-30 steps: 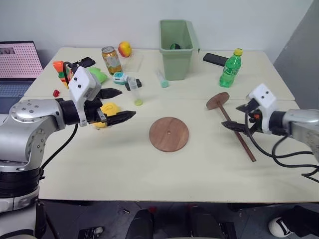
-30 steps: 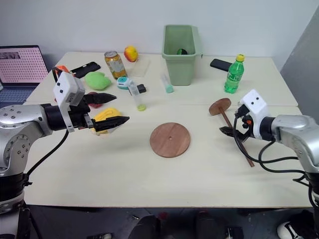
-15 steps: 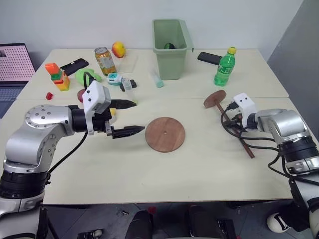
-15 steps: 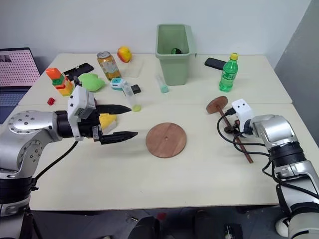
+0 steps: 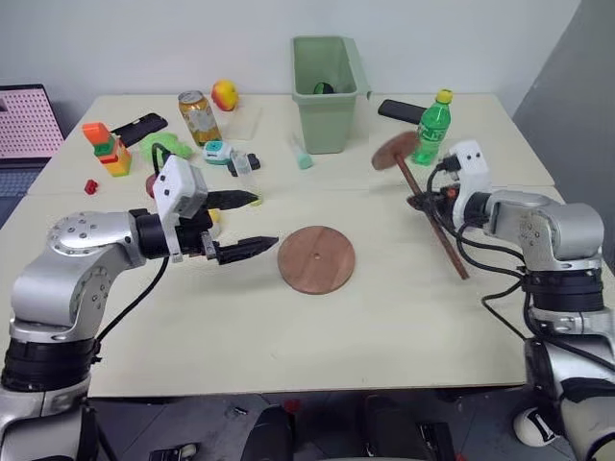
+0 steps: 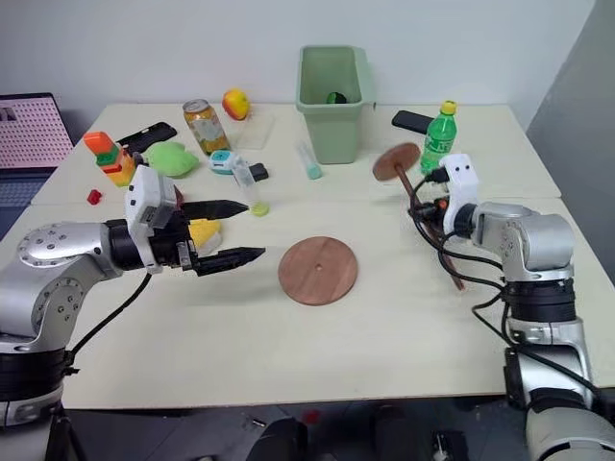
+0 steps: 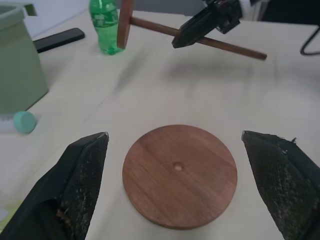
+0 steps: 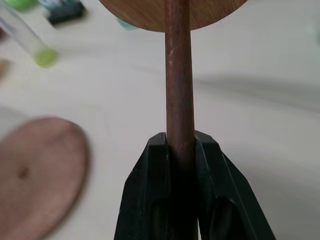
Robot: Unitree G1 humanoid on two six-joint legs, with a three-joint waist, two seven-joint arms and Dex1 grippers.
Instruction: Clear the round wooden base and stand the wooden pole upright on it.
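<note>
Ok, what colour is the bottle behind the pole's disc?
Green with a yellow cap: the bottle shows best in the right eye view.

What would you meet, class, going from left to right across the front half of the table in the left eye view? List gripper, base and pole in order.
left gripper → round wooden base → wooden pole, held in the right gripper
</note>
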